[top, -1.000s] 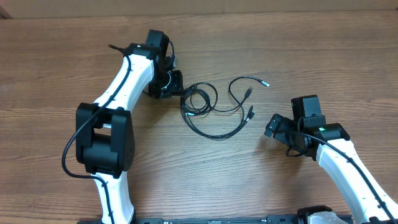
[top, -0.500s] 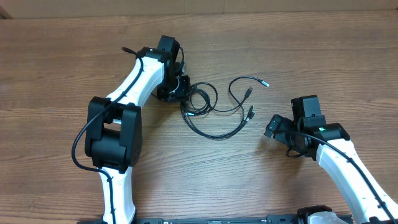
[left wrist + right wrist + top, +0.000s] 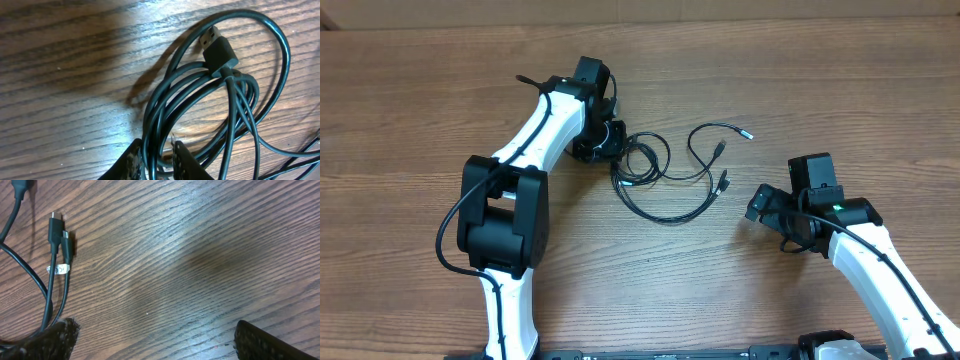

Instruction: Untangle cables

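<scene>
The cables are thin black cords lying in loops on the wooden table, with plug ends to the upper right and at the right. My left gripper is at the left end of the bundle. In the left wrist view its jaws are closing round several coiled strands, and a USB plug lies across the coil. My right gripper is open and empty just right of the cables. In the right wrist view its fingertips stand wide apart, with two small plugs at the upper left.
Thicker black wires run along both robot arms. The table's far edge runs along the top of the overhead view. The wood grain surface lies bare between my right fingers.
My left arm swung right to the bundle's left end between one second and half a second ago, then held still. The right arm has not moved.
</scene>
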Action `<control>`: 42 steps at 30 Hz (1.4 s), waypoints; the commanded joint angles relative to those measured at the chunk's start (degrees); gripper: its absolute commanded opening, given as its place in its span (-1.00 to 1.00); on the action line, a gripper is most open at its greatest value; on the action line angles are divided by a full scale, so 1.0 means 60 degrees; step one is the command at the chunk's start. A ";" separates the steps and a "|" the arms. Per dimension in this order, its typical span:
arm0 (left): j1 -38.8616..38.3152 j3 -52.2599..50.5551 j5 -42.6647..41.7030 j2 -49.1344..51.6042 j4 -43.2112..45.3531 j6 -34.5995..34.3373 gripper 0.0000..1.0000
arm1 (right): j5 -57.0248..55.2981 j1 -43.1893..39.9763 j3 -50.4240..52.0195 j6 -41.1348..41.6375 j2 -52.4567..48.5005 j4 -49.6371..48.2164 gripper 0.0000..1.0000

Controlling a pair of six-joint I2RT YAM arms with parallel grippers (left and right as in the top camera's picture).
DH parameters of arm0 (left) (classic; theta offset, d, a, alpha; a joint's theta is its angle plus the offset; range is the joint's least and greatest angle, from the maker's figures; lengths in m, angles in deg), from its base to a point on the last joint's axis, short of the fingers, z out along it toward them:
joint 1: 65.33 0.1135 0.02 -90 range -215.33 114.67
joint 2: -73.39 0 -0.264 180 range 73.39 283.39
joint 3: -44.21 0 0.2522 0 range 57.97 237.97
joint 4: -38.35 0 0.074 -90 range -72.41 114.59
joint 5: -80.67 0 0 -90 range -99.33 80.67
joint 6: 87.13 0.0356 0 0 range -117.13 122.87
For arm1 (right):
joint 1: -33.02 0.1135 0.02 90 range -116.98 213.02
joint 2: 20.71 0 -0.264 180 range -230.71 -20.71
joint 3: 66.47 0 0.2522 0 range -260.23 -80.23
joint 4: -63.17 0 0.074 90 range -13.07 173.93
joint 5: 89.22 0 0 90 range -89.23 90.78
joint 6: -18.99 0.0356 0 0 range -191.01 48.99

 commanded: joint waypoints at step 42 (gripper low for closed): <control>-0.0357 -0.0007 -0.1800 -0.2062 0.0117 0.2441 -0.92 | 0.2696 -0.0022 -0.0007 -0.1843 -0.0062 -0.1228 0.99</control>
